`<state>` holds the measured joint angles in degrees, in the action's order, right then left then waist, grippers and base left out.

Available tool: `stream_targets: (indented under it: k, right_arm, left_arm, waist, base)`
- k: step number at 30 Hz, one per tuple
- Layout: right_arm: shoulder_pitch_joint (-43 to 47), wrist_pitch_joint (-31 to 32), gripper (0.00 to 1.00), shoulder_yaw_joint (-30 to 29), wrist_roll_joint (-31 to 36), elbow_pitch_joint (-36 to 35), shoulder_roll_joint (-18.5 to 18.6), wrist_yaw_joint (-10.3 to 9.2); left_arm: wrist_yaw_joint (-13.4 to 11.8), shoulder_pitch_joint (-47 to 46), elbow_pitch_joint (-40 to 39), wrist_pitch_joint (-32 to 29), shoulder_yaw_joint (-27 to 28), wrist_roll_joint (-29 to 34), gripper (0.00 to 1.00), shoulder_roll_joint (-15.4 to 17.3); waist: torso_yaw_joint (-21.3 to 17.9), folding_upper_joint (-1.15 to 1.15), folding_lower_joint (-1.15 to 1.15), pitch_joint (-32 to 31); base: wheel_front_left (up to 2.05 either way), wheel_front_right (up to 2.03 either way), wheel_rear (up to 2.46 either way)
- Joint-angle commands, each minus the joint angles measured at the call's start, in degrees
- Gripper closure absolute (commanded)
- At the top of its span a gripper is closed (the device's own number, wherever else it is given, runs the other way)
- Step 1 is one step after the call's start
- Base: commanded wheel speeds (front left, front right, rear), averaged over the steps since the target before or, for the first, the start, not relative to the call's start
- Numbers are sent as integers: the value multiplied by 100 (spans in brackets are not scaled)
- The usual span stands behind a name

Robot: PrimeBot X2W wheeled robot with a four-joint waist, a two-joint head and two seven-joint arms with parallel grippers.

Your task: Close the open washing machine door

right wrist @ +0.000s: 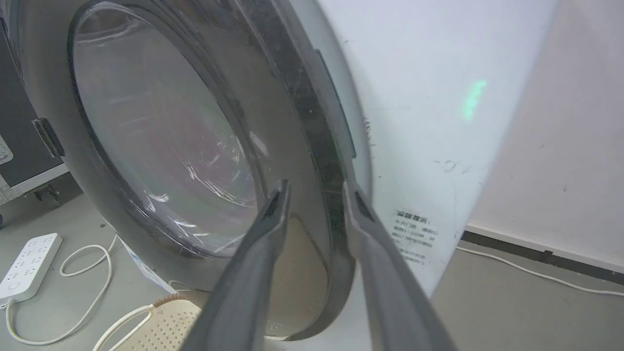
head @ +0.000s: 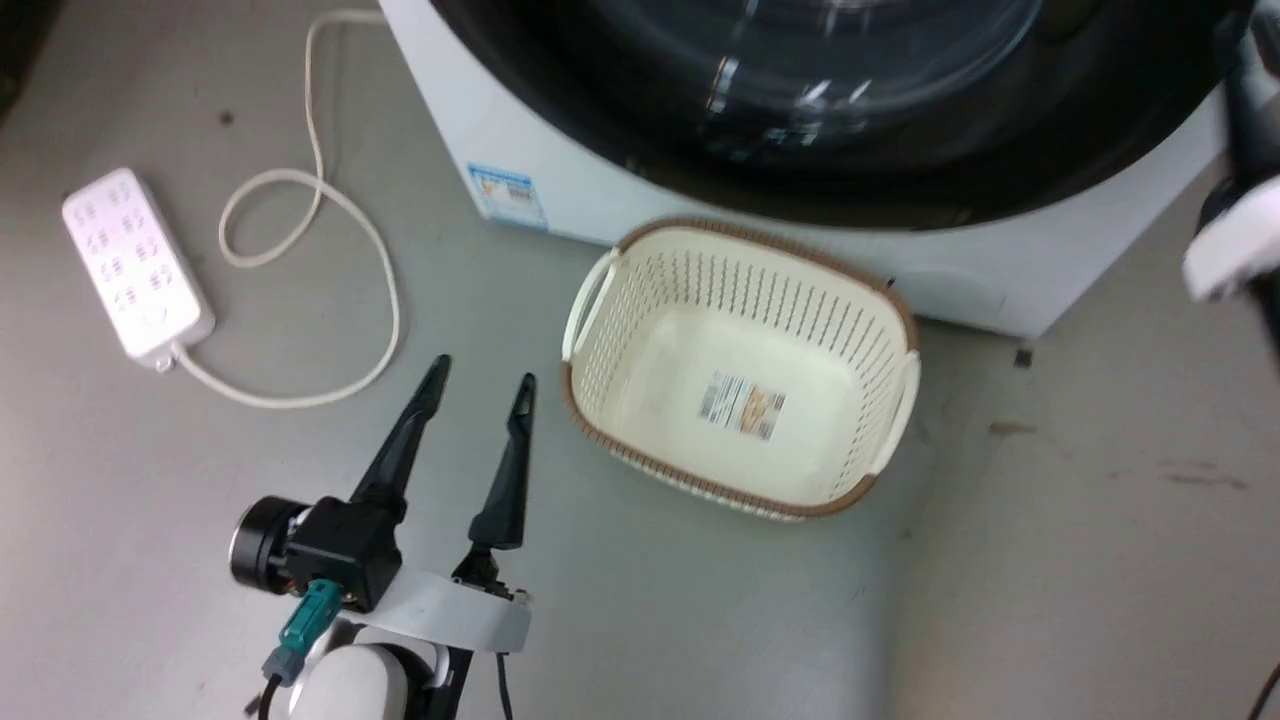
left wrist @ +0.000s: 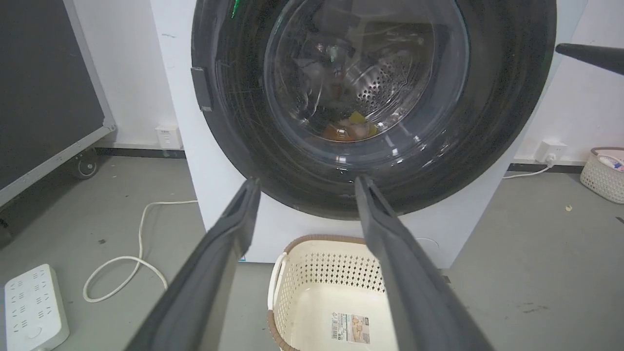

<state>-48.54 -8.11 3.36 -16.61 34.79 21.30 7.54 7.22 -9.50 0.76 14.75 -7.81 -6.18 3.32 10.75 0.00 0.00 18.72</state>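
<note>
Both hands, left hand (head: pixel 483 370), right hand (right wrist: pixel 316 186), gape — washing machine door (left wrist: pixel 373 87) seemingly shut.

Cropped, blurred
The washing machine door (head: pixel 820 100) runs off the top edge; the basket label (head: pixel 742 404) blurs unreadably.

The basket (head: pixel 750 232) stands on the floor (head: pixel 1050 550) just before the washer (head: pixel 600 190), below the washing machine door (head: pixel 800 150). My left gripper (head: pixel 483 370) hangs left of the basket. Farther left lies the power strip (head: pixel 135 262), its cord (head: pixel 385 290) looping toward the washer. My right gripper (right wrist: pixel 314 187) is near the door's right edge.
</note>
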Motion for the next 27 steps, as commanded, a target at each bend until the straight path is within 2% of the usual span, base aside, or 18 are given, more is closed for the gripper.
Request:
stream_targets:
  k: [1,8,13,16,20,27]
  right_arm:
    - [220,-87,0,-11,-4,-33,-55,-5]
    - [1675,-440,0,-289,223,-726,-574,-5]
    - [2824,-520,0,-621,790,-1720,-948,-5]
    - [3553,-537,0,-975,971,-2370,-1361,-5]
    - [4430,-509,0,-1155,1243,-3060,-1690,-5]
    - [5315,-539,0,-1159,1297,-3360,-1837,-5]
  left_arm:
    - [14,33,10,25,25,-18,0,-5]
    - [21,352,126,25,97,-75,0,37]
    - [22,572,260,25,255,-206,0,36]
    - [23,657,351,25,307,-195,0,59]
    - [23,787,483,25,385,-177,0,65]
    - [-10,921,781,25,350,18,0,102]
  waist:
    - [-126,0,0,-276]
    - [-456,0,0,-1043]
    - [-634,0,0,-1421]
    - [-710,0,0,-1582]
    - [-801,0,0,-1765]
    - [-895,0,0,-1914]
  base:
    - [0,0,0]
    - [0,0,0]
    - [0,0,0]
    - [0,0,0]
    - [0,0,0]
    - [0,0,0]
